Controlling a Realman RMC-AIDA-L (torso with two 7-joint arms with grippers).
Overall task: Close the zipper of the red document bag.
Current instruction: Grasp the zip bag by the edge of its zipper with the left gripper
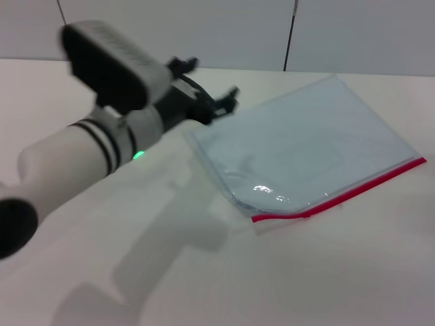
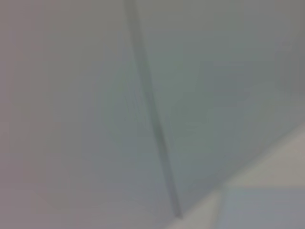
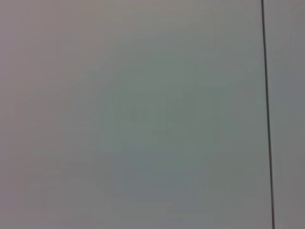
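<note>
The red-zippered document bag point(image 1: 306, 146) lies flat on the white table point(image 1: 272, 285), a translucent pale blue-grey pouch set at an angle. Its zipper point(image 1: 367, 185) is the thin red strip along the near long edge, and it bulges slightly near its left end. My left arm reaches in from the left. Its black left gripper point(image 1: 209, 83) hovers open at the bag's far left corner, with nothing between its fingers. The right gripper is out of the head view. Both wrist views show mostly blurred grey wall.
A grey wall point(image 1: 204, 27) with a dark vertical seam point(image 1: 291, 34) stands behind the table. The same kind of seam point(image 2: 152, 119) crosses the left wrist view, and a seam point(image 3: 267, 114) also runs down the right wrist view.
</note>
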